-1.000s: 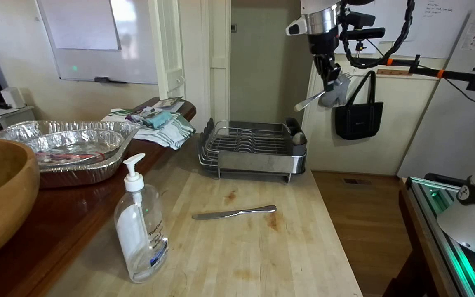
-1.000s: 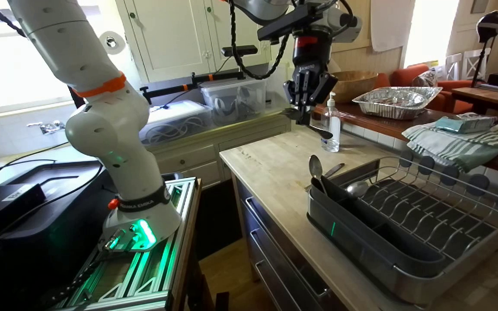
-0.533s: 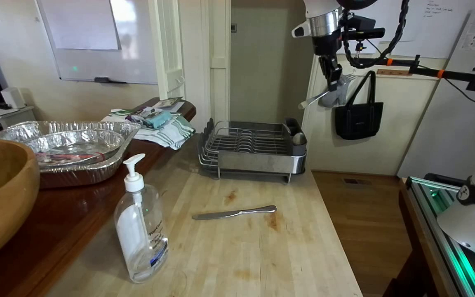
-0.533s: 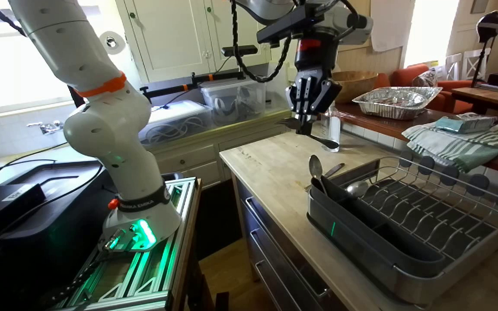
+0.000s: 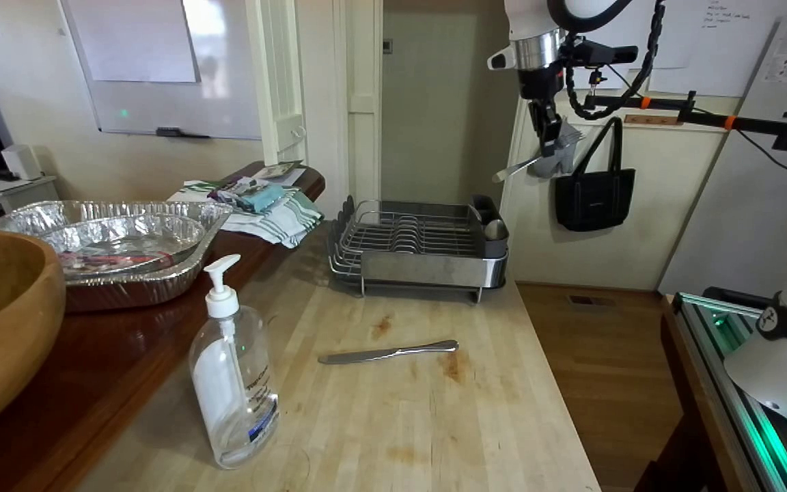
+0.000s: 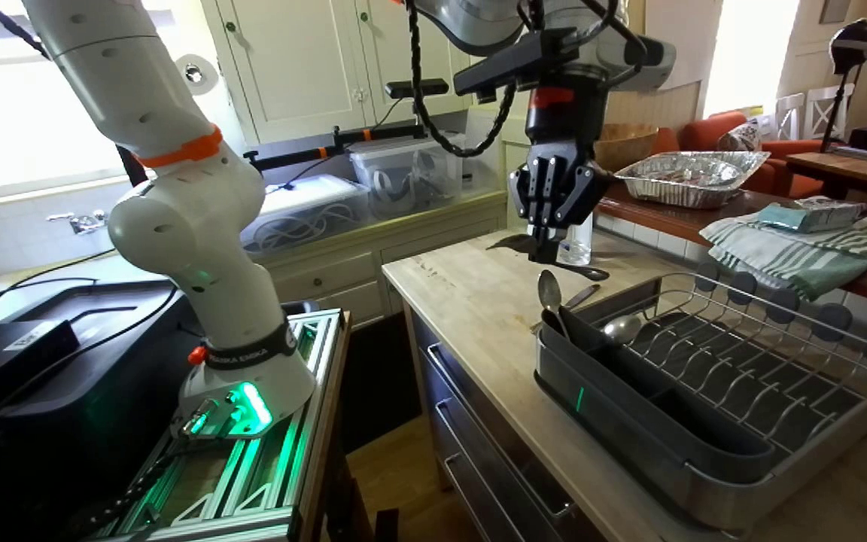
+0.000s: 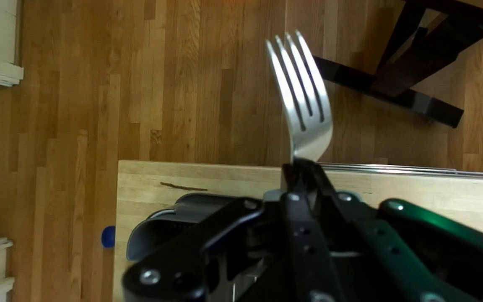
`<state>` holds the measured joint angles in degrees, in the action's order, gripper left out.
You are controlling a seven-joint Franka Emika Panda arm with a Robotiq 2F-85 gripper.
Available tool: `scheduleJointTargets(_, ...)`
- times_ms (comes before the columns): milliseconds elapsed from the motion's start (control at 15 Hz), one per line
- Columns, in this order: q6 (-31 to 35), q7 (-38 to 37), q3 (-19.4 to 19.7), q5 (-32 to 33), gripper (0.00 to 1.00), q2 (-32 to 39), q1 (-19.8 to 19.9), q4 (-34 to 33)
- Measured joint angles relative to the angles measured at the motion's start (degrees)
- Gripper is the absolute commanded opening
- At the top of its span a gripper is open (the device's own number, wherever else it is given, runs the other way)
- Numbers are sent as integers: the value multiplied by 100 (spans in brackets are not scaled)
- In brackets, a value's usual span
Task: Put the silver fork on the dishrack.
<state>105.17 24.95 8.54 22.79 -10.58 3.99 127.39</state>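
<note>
Between the jaws of the gripper [image 6: 544,249], drawn together on it, is the silver fork [image 7: 314,137], head on one side, handle on the other. In an exterior view, both hang lower and nearer the dishrack [image 6: 796,477] than half a second earlier.

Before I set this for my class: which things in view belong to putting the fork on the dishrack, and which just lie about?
Belongs to the job:
silver fork, held in the air
fingers, shut on the fork
dishrack, fork not yet in it

Just lying about:
knife
soap pump bottle
foil pans
wooden bowl
striped towel
spoon in the dishrack
</note>
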Motion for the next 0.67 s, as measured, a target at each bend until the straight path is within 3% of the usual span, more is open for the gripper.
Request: scheduleJointTargets(667, 248, 480, 244, -492, 2, 555, 262, -40)
